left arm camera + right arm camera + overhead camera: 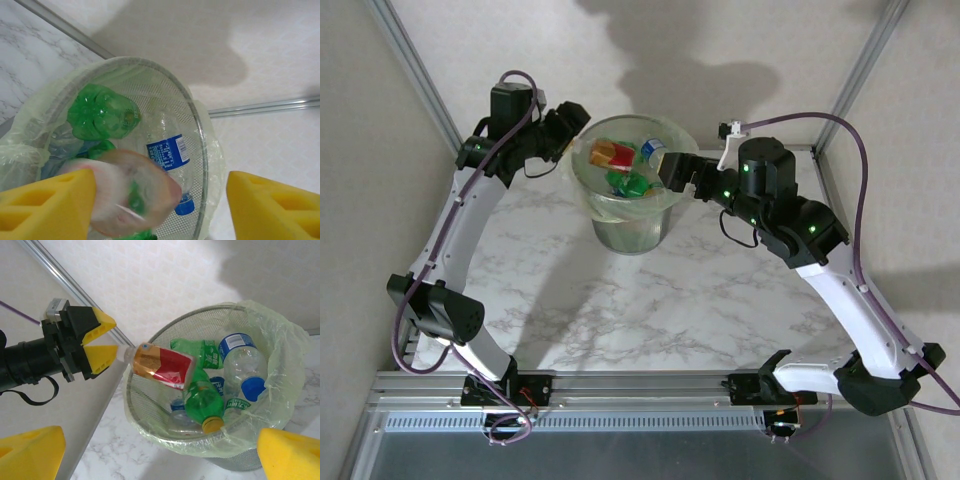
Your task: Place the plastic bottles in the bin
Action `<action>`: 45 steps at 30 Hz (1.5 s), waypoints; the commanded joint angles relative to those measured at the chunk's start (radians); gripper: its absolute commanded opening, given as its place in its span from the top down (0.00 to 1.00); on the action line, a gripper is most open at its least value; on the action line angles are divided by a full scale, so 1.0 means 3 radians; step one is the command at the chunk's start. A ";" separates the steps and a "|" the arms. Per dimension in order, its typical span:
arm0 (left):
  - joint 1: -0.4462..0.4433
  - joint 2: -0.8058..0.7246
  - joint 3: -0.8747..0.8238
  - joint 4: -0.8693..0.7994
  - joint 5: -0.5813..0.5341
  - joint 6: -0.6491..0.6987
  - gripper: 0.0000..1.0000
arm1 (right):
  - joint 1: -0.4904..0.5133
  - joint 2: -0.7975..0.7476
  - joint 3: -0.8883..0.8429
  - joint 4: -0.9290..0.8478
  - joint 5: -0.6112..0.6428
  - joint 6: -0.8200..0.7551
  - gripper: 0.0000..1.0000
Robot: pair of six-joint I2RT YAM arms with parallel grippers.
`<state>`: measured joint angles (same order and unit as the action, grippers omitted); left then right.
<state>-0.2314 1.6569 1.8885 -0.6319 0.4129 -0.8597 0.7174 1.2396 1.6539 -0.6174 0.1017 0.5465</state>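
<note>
The bin (630, 235), a grey mesh can with a pale green liner, stands at the back middle of the table and holds several plastic bottles. Green ones (202, 397) and clear blue-labelled ones (240, 357) lie inside. A red-labelled bottle (162, 365) hangs tilted over the bin's left rim (131, 390), its neck just off the left gripper (102, 340). In the left wrist view that bottle (130, 195) is blurred, between the open jaws of my left gripper (160, 200). My right gripper (672, 172) is over the right rim, open with nothing between its pads (290, 455).
Metal frame posts (415, 70) rise at the table's back corners. The white wall stands close behind the bin. Bare marble table (650, 310) stretches from the bin to the arm bases.
</note>
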 commanded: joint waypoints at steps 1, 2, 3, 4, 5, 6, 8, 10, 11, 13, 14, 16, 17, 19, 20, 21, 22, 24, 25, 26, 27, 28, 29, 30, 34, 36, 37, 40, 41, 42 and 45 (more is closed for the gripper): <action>0.0024 0.0013 0.0056 -0.0024 -0.0102 0.0037 0.28 | -0.0029 -0.0064 0.0018 0.0046 -0.0042 0.0035 0.01; 0.0023 0.0003 0.0079 -0.0022 -0.0117 0.0033 0.27 | -0.0029 -0.0071 0.0012 0.0051 -0.0042 0.0040 0.01; 0.0023 -0.0006 0.0099 -0.0025 -0.0125 0.0027 0.27 | -0.0029 -0.0082 0.0002 0.0051 -0.0040 0.0047 0.01; 0.0024 -0.0021 0.0114 -0.0026 -0.0142 0.0028 0.27 | -0.0029 -0.0097 -0.0009 0.0062 -0.0042 0.0054 0.01; 0.0023 -0.0039 0.0139 -0.0031 -0.0152 0.0028 0.27 | -0.0029 -0.0104 -0.0021 0.0068 -0.0042 0.0064 0.01; 0.0022 -0.0050 0.0152 -0.0035 -0.0146 0.0030 0.28 | -0.0029 -0.0111 -0.0021 0.0066 -0.0046 0.0065 0.01; 0.0020 -0.0067 0.0158 -0.0030 -0.0124 0.0028 0.30 | -0.0029 -0.0112 -0.0026 0.0067 -0.0051 0.0075 0.01; 0.0020 -0.0072 0.0158 -0.0053 -0.0128 0.0054 0.33 | -0.0029 -0.0110 -0.0026 0.0072 -0.0061 0.0086 0.01; 0.0020 -0.0079 0.0154 -0.0065 -0.0147 0.0073 0.34 | -0.0029 -0.0112 -0.0026 0.0073 -0.0072 0.0093 0.02; 0.0020 -0.0098 0.0121 -0.0041 -0.0200 0.0097 0.38 | -0.0033 -0.0113 -0.0039 0.0093 -0.0089 0.0105 0.02; 0.0022 -0.0104 0.0103 -0.0026 -0.0231 0.0104 0.41 | -0.0029 -0.0116 -0.0046 0.0103 -0.0098 0.0111 0.02; 0.0030 -0.0102 0.0094 0.0008 -0.0332 0.0126 0.45 | -0.0029 -0.0119 -0.0058 0.0114 -0.0118 0.0126 0.04; 0.0034 -0.0096 0.0092 0.0023 -0.0369 0.0130 0.47 | -0.0030 -0.0127 -0.0067 0.0116 -0.0125 0.0130 0.04; 0.0057 -0.0055 0.0092 0.0057 -0.0422 0.0122 0.53 | -0.0029 -0.0138 -0.0095 0.0120 -0.0132 0.0142 0.06; 0.0063 -0.0033 0.0091 0.0062 -0.0426 0.0110 0.55 | -0.0030 -0.0149 -0.0107 0.0117 -0.0137 0.0150 0.07; 0.0068 -0.0003 0.0091 0.0067 -0.0437 0.0105 0.57 | -0.0029 -0.0166 -0.0128 0.0119 -0.0137 0.0156 0.08; 0.0069 0.0023 0.0091 0.0062 -0.0449 0.0100 0.58 | -0.0029 -0.0183 -0.0141 0.0115 -0.0136 0.0157 0.08; 0.0070 0.0073 0.0073 0.0041 -0.0469 0.0087 0.58 | -0.0029 -0.0216 -0.0160 0.0099 -0.0130 0.0157 0.09; 0.0070 0.0093 0.0057 0.0045 -0.0453 0.0077 0.59 | -0.0029 -0.0232 -0.0167 0.0089 -0.0116 0.0155 0.10; 0.0068 0.0101 0.0034 0.0050 -0.0430 0.0071 0.59 | -0.0029 -0.0243 -0.0173 0.0085 -0.0108 0.0152 0.10; 0.0066 0.0112 0.0000 0.0074 -0.0398 0.0060 0.59 | -0.0029 -0.0258 -0.0179 0.0084 -0.0099 0.0148 0.10; 0.0066 0.0122 -0.0035 0.0102 -0.0370 0.0045 0.59 | -0.0029 -0.0268 -0.0184 0.0084 -0.0094 0.0147 0.10; 0.0066 0.0126 -0.0076 0.0113 -0.0355 0.0032 0.59 | -0.0029 -0.0271 -0.0185 0.0084 -0.0088 0.0143 0.10; 0.0066 0.0135 -0.0112 0.0136 -0.0337 0.0019 0.60 | -0.0029 -0.0272 -0.0185 0.0089 -0.0088 0.0142 0.10; 0.0053 0.0193 -0.0146 0.0179 -0.0230 -0.0033 0.61 | -0.0029 -0.0247 -0.0180 0.0103 -0.0093 0.0122 0.11; 0.0036 0.0203 -0.0149 0.0198 -0.0211 -0.0043 0.61 | -0.0029 -0.0225 -0.0162 0.0111 -0.0106 0.0107 0.12; 0.0023 0.0204 -0.0152 0.0211 -0.0198 -0.0044 0.61 | -0.0029 -0.0211 -0.0151 0.0114 -0.0110 0.0101 0.12; -0.0018 0.0196 -0.0176 0.0253 -0.0131 -0.0072 0.61 | -0.0029 -0.0154 -0.0101 0.0107 -0.0125 0.0081 0.12; -0.0037 0.0181 -0.0193 0.0270 -0.0124 -0.0087 0.61 | -0.0029 -0.0137 -0.0089 0.0110 -0.0130 0.0076 0.13; -0.0060 0.0165 -0.0200 0.0280 -0.0119 -0.0096 0.61 | -0.0031 -0.0128 -0.0075 0.0108 -0.0134 0.0070 0.13; -0.0123 0.0125 -0.0192 0.0235 -0.0112 -0.0061 0.62 | -0.0029 -0.0099 -0.0043 0.0105 -0.0133 0.0060 0.13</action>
<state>-0.2485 1.7187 1.8404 -0.5789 0.3519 -0.8753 0.7158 1.2030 1.6115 -0.6090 0.0746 0.5850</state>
